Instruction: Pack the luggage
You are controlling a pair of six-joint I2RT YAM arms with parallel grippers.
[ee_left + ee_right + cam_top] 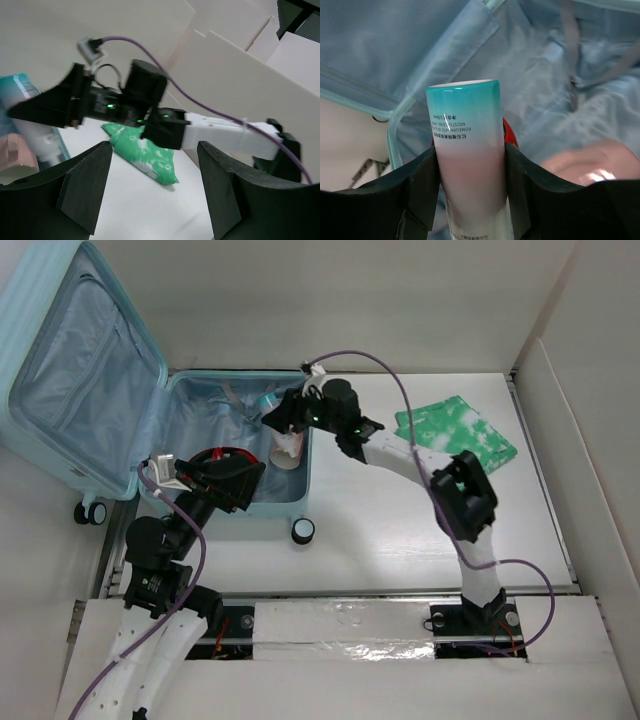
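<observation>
We are in the middle of loading the luggage [85,370], which lies open at the far left of the worktop [400,530]. Its lid is tipped back to the left and its base compartment faces up. Our right gripper [470,170] reaches over that compartment, pinching a tube [465,125] with a teal end and a pale pink body between its fingers. The blue lining is right behind the tube. A pink rounded item [592,165] is already inside, just beside the tube. We cannot tell whether the tube touches the lining.

Our left gripper [155,186] hangs at the near edge of the luggage with its fingers spread wide and nothing between them.

We judge the step in hand to be setting the tube down. The next move calls for lowering it into a free patch of lining, clear of the pink item, before spreading the fingers and drawing back without dragging it out.

A green-and-white folded cloth lies on the worktop well to the right, so it looks like the next thing to pack.
</observation>
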